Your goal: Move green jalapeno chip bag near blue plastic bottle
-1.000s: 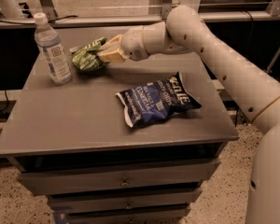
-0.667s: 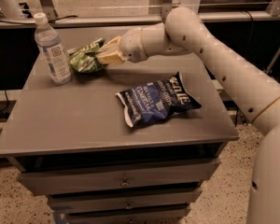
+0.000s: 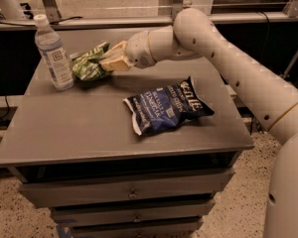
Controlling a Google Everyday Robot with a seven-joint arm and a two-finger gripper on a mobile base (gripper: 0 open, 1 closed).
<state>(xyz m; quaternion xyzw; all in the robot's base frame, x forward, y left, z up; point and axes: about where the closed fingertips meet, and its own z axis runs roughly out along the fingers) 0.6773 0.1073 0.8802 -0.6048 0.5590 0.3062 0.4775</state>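
The green jalapeno chip bag is a small crinkly green bag at the back left of the grey table. It lies just right of the blue plastic bottle, which stands upright with a white cap and a white label. My gripper reaches in from the right and is opening at the right end of the green bag. The bag is low over the table or on it; I cannot tell which.
A larger dark blue chip bag lies at the table's middle right, in front of my arm. The table has drawers below its front edge. A metal frame and railing run behind the table.
My gripper has carried the green bag a little further left, closer to the bottle. The bottle has moved slightly left; the blue bag has not moved.
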